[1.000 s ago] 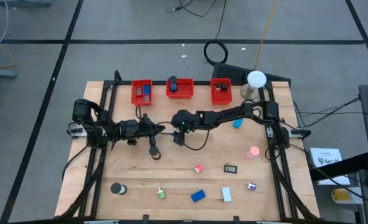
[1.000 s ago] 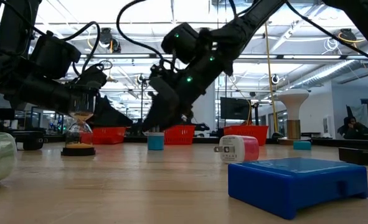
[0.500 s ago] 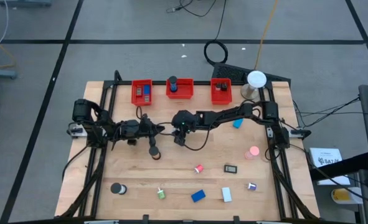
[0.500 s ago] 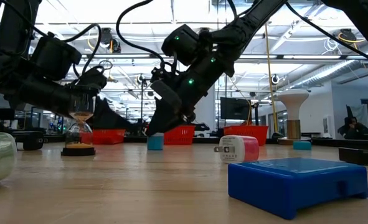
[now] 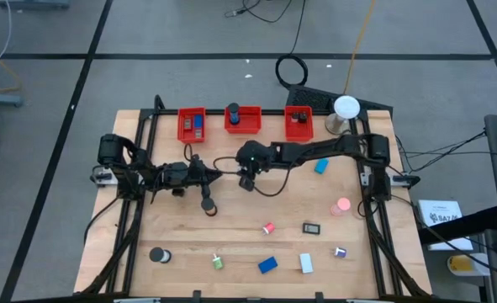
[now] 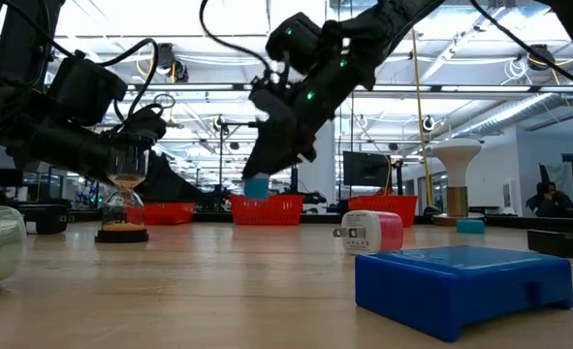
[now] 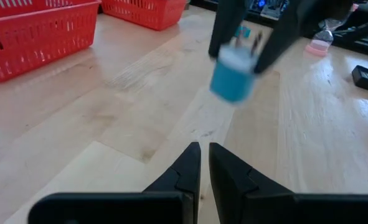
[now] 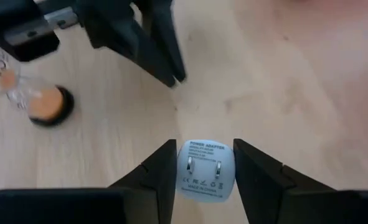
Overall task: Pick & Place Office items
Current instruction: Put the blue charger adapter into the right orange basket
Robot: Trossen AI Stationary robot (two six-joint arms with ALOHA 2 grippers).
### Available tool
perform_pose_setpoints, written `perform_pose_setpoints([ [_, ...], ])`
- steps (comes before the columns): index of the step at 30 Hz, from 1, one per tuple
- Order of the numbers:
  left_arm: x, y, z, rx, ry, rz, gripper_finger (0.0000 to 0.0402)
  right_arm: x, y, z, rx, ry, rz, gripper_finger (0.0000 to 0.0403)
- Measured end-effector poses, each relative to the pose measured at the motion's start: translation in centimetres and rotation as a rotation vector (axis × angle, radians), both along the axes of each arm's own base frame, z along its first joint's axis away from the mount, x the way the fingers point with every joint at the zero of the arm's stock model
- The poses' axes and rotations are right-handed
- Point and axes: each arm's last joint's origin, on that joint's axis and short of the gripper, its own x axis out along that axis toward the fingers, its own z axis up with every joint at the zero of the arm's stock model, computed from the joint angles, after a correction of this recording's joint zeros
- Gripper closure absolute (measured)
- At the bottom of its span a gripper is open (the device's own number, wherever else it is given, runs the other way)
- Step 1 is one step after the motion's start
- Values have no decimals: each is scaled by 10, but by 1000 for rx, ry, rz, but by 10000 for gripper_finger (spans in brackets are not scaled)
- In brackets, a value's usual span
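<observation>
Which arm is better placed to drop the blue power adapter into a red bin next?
Right. The right gripper already holds the blue power adapter lifted off the table, near the middle red bin. The left gripper is shut and empty, low over the table beside the hourglass.

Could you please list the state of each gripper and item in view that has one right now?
Right gripper: shut on blue adapter, lifted off the table.
Left gripper: fingers shut, empty, low over the table.
Hourglass: upright, sand in the lower bulb.
Pink adapter: lying on its side, prongs sideways.
Blue block: lying flat.
Left bin: holds items.
Middle bin: holds a dark item.
</observation>
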Motion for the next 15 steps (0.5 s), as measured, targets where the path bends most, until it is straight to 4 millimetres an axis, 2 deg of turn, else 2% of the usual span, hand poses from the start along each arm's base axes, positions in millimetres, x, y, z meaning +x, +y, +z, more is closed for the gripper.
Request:
perform_pose_setpoints([
  [7, 0, 0, 0, 1, 1, -1, 369, -16, -13, 33, 1, -33, -56, 277],
  [15, 0, 0, 0, 1, 1, -2, 369, -46, -38, 67, -28, -11, -207, 277],
])
